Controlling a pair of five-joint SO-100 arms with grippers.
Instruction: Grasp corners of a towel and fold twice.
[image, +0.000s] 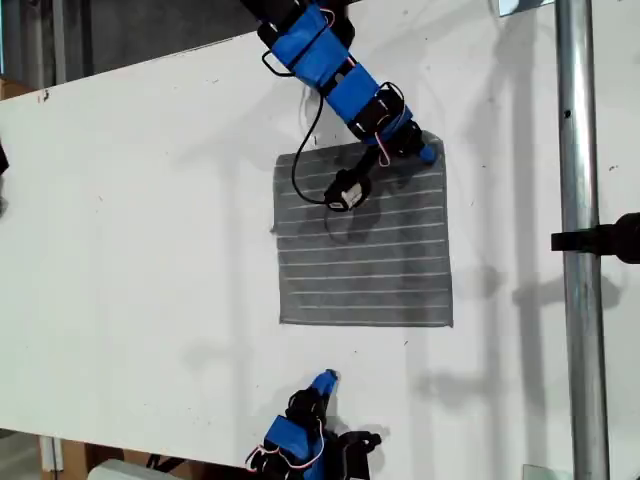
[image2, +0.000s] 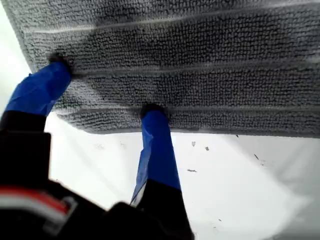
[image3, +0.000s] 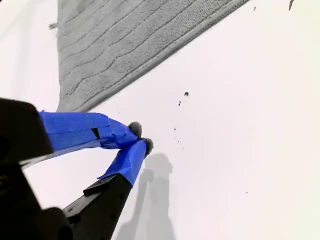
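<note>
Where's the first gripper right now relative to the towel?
My first gripper is at the towel's top right corner in the exterior view, open, fingers pressing on the cloth near its edge. My second gripper waits below the towel, off it.

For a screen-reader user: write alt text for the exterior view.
A dark grey striped towel lies flat on a white table, with my first gripper open at its corner toward the view's upper right. My second gripper rests shut on the bare table below the towel, near the view's bottom edge.
</note>
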